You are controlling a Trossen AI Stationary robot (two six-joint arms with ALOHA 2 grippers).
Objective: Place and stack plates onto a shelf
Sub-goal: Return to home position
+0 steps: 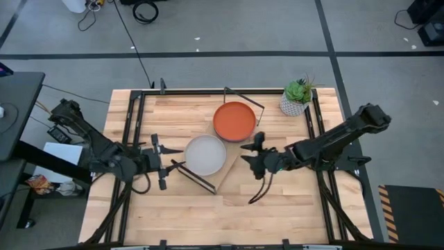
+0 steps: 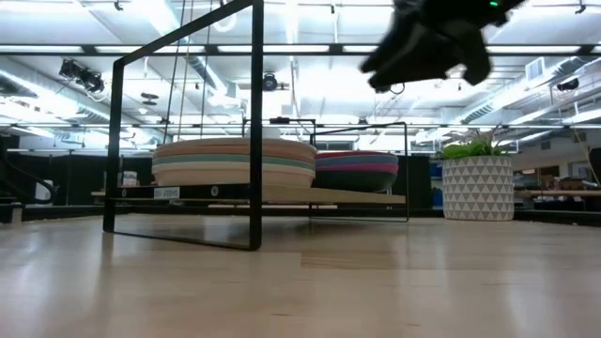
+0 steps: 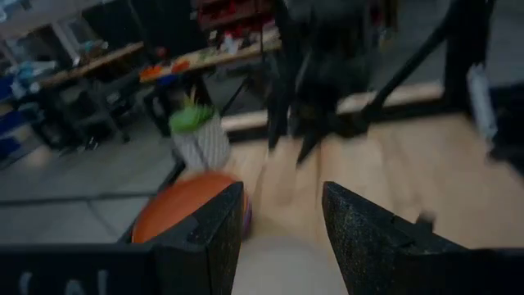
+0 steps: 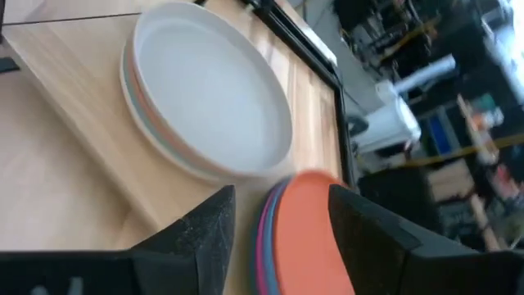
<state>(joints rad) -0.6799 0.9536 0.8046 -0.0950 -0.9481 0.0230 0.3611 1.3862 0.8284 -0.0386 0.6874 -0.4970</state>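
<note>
A pale planked wooden tabletop [image 1: 180, 215] carries the rectangular light-wood shelf with thin black wire end frames [image 1: 227, 175], set aslant near the middle. On its board sit two stacks of round matte plates, just beside each other: one topped by a grey plate [image 1: 205, 154], the other by an orange plate [image 1: 234, 121]. From table height the grey-topped stack [image 2: 235, 161] shows cream, teal and peach bands. A green plant in a white patterned pot [image 1: 297, 97] stands at the far right corner. The left gripper [image 1: 173, 157] hovers beside the grey-topped stack, fingers apart and empty; the right gripper [image 1: 245, 153] hovers opposite, likewise spread and empty. Around the table lies grey floor [image 1: 361, 28] crossed by dark tape lines and loose cables.
</note>
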